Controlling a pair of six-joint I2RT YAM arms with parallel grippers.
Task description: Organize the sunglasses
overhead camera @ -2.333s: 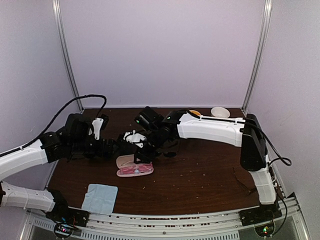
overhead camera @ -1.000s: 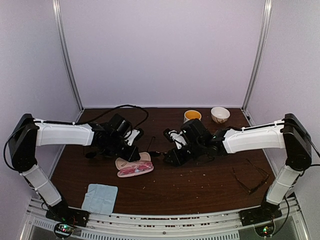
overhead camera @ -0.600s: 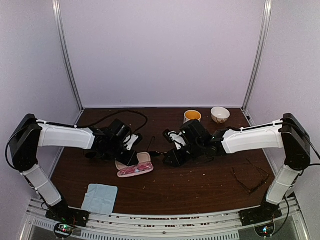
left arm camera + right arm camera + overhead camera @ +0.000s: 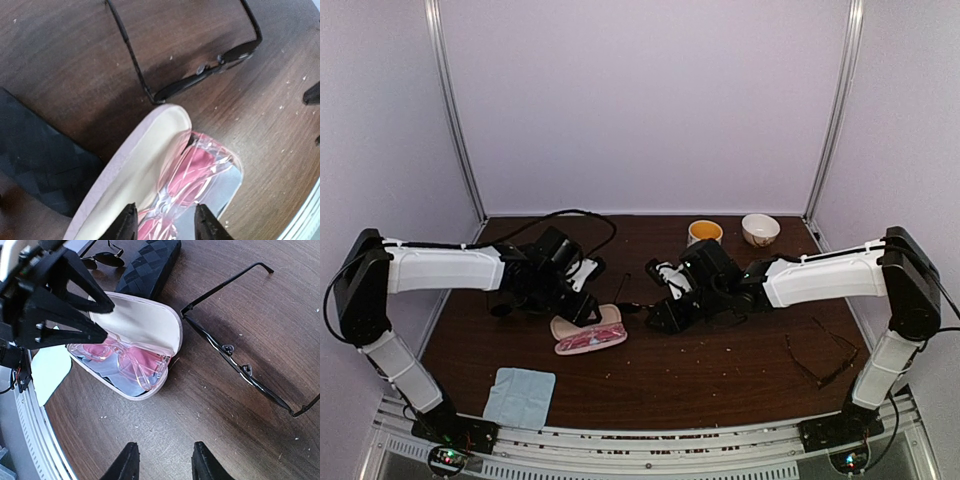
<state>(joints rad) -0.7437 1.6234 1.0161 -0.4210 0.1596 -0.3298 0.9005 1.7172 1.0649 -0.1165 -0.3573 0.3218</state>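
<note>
Dark brown wood forms the table (image 4: 720, 375), walled on three sides by pale panels. At the left, near the front edge, lies a light-blue cloth (image 4: 520, 396), well apart from everything else.

The left gripper (image 4: 165, 229) hangs over the open pink case (image 4: 145, 165), its fingers partly spread and holding nothing. Between them, the left wrist view shows the pink-red sunglasses (image 4: 197, 167) lying in the lower half of the case on a pale cloth lining. The cream lid leans back towards the rear of the table. A black quilted case (image 4: 35, 160) lies just beside the lid's edge, and behind it the right wrist view catches a dark-lensed pair (image 4: 105, 259).

Just beyond the case's rim, the thin black-framed sunglasses (image 4: 227, 350) rest on bare wood with both temples unfolded, near the case but not touching it. The right gripper (image 4: 165, 465) hovers near them, fingers apart with only wood beneath and nothing held.

Open wood stretches from the case to the front edge and to the right. An orange cup (image 4: 703, 232) and a white bowl (image 4: 760, 229) sit by the back wall. Another thin-framed pair (image 4: 820, 360) lies near the right edge.
</note>
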